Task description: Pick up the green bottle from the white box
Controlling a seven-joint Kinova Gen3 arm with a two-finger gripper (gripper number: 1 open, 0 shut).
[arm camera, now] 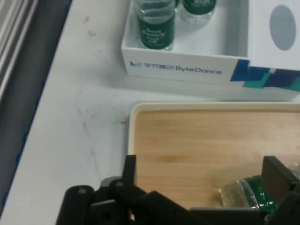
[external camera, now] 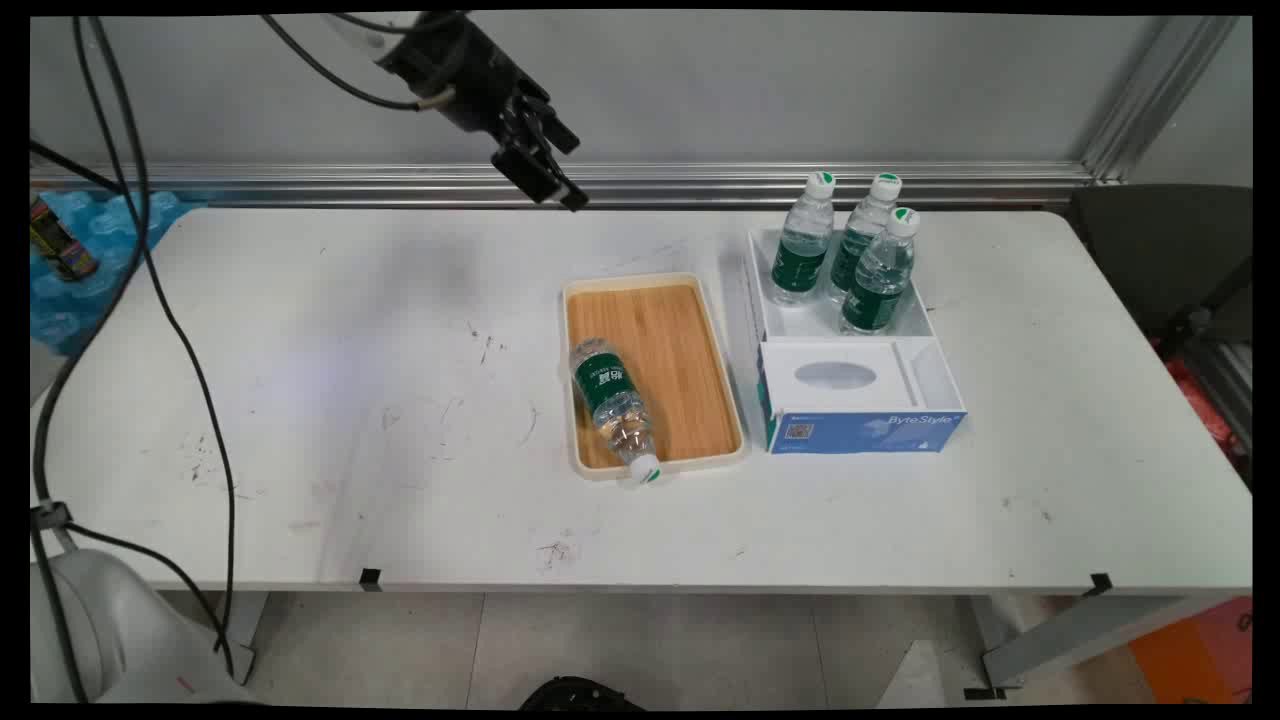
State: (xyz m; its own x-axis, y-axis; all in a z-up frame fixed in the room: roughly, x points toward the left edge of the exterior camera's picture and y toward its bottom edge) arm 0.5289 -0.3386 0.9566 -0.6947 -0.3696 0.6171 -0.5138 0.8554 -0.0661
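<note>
Fallen bottle [external camera: 612,404] below open claw [external camera: 548,172]

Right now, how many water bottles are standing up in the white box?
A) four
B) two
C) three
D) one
C: three bottles stand upright in the back part of the white box, while a fourth bottle lies on its side on the wooden tray.
</note>
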